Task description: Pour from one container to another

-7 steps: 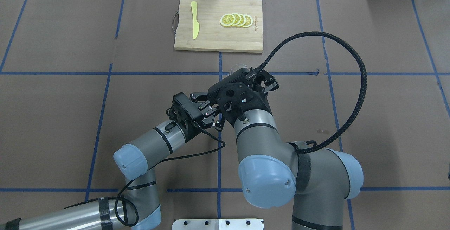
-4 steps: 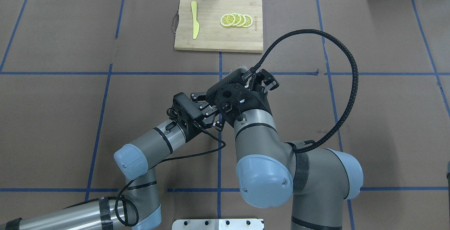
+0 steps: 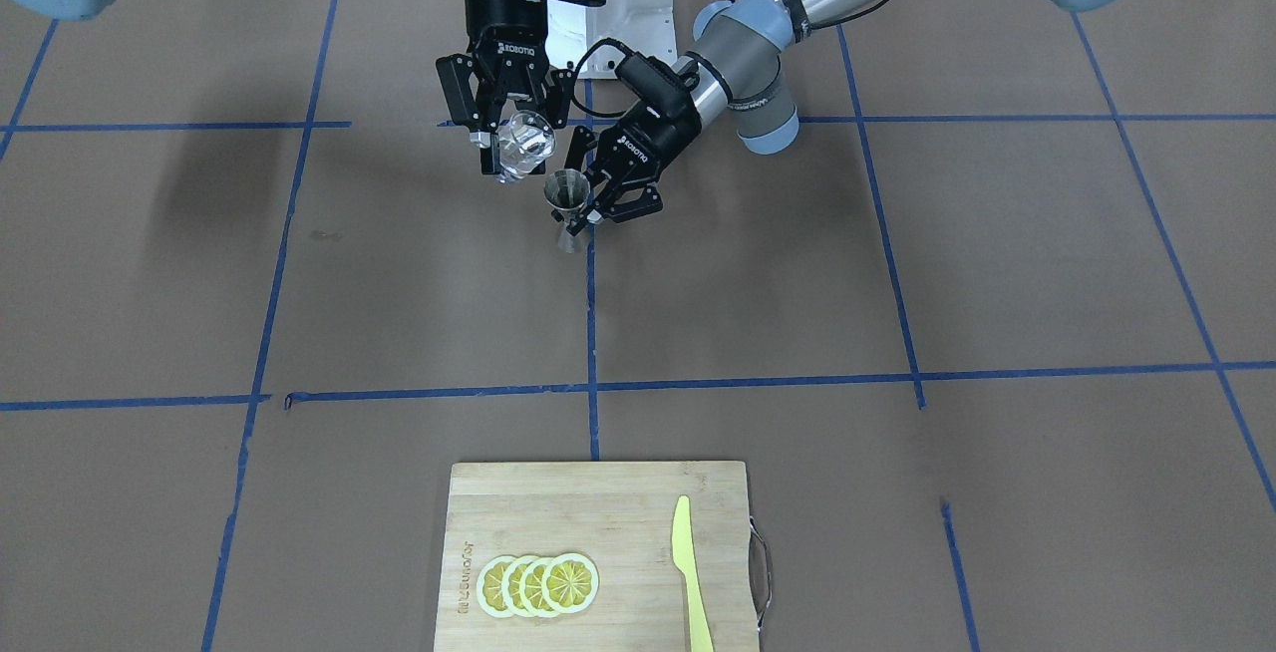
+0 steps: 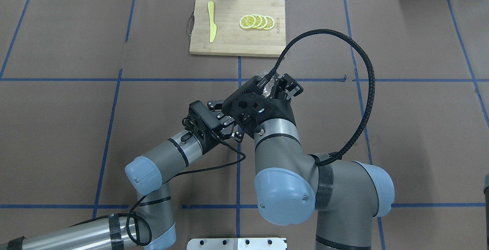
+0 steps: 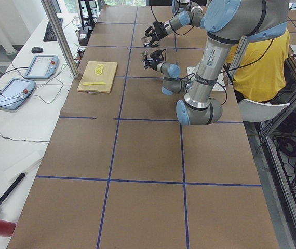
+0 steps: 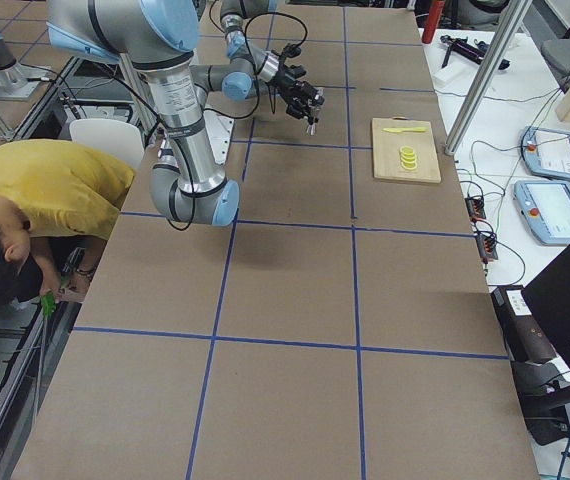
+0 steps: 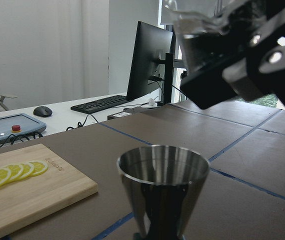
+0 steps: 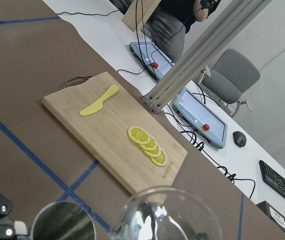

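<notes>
Right tool (image 3: pixel 514 148) has tipped the glass cup (image 3: pixel 528 139) further toward the jigger (image 3: pixel 566 195).

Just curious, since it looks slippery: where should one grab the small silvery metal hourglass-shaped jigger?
At its narrow waist, coming in level from the side. The small silvery metal hourglass jigger stands upright, mouth upward, and both cones flare away from the waist, so a grip there probably cannot slide up or down. The left gripper holds it about there.

Tilted glass cup (image 3: pixel 524 144) just above jigger (image 3: pixel 566 201), cutting board (image 3: pixel 618 512) well apart, lemon slices (image 3: pixel 538 584) and knife (image 3: pixel 690 572) on it
</notes>
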`<action>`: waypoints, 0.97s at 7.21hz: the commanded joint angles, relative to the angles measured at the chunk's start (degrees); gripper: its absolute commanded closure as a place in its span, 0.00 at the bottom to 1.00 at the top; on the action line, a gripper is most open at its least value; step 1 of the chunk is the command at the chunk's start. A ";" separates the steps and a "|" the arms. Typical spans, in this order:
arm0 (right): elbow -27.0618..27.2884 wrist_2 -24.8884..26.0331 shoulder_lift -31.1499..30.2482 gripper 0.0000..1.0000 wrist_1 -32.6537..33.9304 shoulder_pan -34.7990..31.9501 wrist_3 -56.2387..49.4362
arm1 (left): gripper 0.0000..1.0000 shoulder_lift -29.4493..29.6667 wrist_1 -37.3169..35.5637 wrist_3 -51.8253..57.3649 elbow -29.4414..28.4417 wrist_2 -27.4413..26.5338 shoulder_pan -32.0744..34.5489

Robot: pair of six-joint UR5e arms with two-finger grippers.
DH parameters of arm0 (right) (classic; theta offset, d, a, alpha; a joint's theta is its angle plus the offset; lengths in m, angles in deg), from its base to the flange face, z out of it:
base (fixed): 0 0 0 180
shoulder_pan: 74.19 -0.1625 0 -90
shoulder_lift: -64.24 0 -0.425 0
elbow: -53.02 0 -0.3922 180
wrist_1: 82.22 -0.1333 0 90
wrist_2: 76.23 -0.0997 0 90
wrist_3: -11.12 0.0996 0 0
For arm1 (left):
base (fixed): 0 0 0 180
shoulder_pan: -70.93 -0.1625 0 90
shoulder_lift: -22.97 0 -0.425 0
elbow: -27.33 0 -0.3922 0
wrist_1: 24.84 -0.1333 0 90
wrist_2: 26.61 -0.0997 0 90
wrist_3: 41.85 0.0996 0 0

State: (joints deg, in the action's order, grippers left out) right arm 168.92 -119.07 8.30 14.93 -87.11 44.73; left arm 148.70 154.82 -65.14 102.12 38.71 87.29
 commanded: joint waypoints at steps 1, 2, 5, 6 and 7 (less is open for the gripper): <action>-0.15 0.56 0.04 0.90 0.33 0.00 -1.70 | 1.00 0.04 0.00 0.00 0.01 -0.19 -0.36; -0.15 0.83 -0.04 0.90 1.20 0.00 -1.70 | 1.00 0.48 0.00 0.00 -0.08 -0.19 -0.45; -0.06 1.44 0.04 0.90 1.91 0.00 -2.92 | 1.00 0.65 0.00 0.00 -0.08 -0.19 -0.72; -0.15 1.53 0.04 0.90 2.00 0.00 -3.19 | 1.00 0.92 0.00 0.00 -0.08 -0.19 -0.80; -0.15 1.79 0.04 0.90 1.91 0.00 -3.89 | 1.00 1.01 0.00 0.00 -0.08 -0.19 -0.80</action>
State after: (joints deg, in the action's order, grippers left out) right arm 168.81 -117.54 8.34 16.86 -87.11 41.57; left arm 149.54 154.81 -65.14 102.04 38.52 86.54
